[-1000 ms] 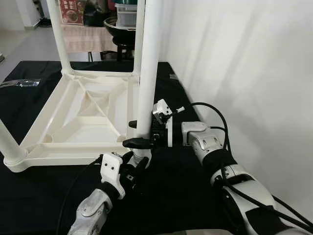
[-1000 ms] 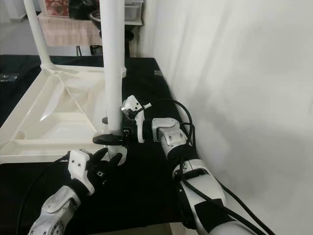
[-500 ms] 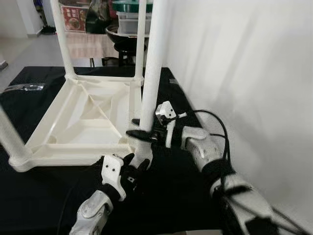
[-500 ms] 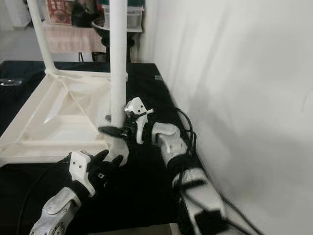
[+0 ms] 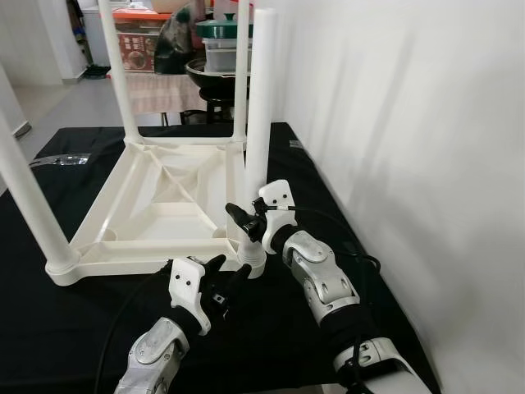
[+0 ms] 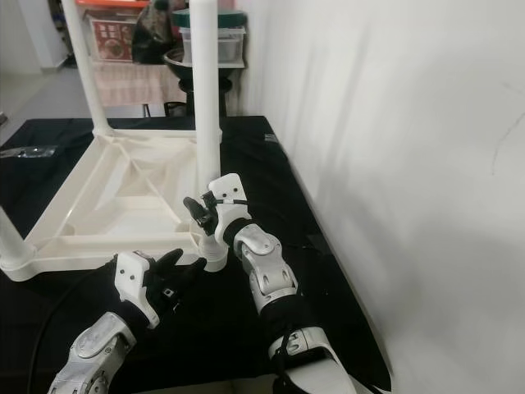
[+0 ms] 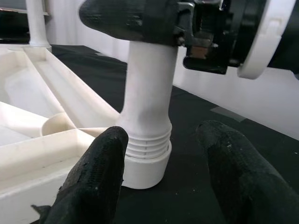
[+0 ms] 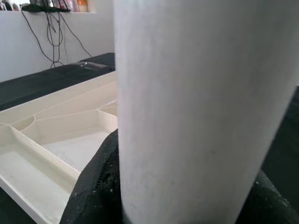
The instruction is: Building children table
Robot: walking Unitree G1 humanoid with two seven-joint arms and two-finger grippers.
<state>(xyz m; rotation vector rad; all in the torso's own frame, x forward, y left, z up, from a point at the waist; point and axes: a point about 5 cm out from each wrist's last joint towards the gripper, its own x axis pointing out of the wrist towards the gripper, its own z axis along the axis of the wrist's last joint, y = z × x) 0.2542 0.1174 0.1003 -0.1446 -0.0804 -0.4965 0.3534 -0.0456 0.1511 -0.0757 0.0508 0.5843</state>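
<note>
Left eye view: white plastic tabletop [image 5: 156,205] lying upside down on black table cover [image 5: 344,271], ribbed underside facing up. Four white legs standing upright at the corners: two far legs, one near-left leg [image 5: 29,197], and near-right leg [image 5: 257,123] seated in its corner socket [image 5: 250,263] close to the white wall [image 5: 410,123]. Right gripper [image 5: 243,222] clamped around near-right leg just above the socket, black fingers wrapping the tube from both sides; right wrist view confirms fingers [image 8: 96,182] pressed against the leg surface. Left gripper [image 5: 221,279] low at the base of the same leg, just in front of the socket, jaws released. Left wrist view: fingers [image 7: 96,172] spread either side of the threaded collar [image 7: 145,148], one finger near or brushing it, the other apart; contact cannot be told. Beyond the table, a green-lidded container [image 5: 221,37] on stacked items. Strip of clear tape on far left of the cover.
</note>
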